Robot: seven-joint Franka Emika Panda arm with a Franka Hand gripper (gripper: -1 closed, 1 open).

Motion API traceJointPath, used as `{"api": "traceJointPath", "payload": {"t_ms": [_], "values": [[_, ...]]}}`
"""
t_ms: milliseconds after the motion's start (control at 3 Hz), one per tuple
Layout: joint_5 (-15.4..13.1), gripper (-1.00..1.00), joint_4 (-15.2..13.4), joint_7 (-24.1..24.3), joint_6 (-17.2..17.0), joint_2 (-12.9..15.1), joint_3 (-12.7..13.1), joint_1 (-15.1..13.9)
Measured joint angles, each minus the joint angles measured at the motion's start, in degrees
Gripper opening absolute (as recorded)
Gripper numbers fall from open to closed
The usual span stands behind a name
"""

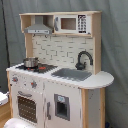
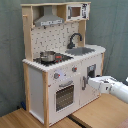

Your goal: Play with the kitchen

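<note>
In front of the kitchen (image 2: 60, 65), standing on the wooden floor (image 2: 100, 112), my gripper (image 2: 85, 83) sits well short of the lower door handle (image 2: 84, 82); I cannot tell whether it is parted or pinched. Pulling off-line risks slipping, or dragging the whole light unit forward

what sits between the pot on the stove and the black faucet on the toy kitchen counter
Only bare stovetop and counter lie between the pot and the faucet, clearest in the first exterior view.

Soft even indoor light, faint shadows, both exterior views slightly blurred, no glare
</note>
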Motion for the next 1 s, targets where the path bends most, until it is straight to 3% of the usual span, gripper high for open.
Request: {"api": "traceJointPath", "payload": {"t_ms": [667, 1000], "values": [[0.04, 1.0, 0.85, 3.28, -10.33, -0.1, -0.04, 4.61], [0.23, 1.0, 0.95, 8.91, -12.95, -0.1, 0.87, 4.51]]}}
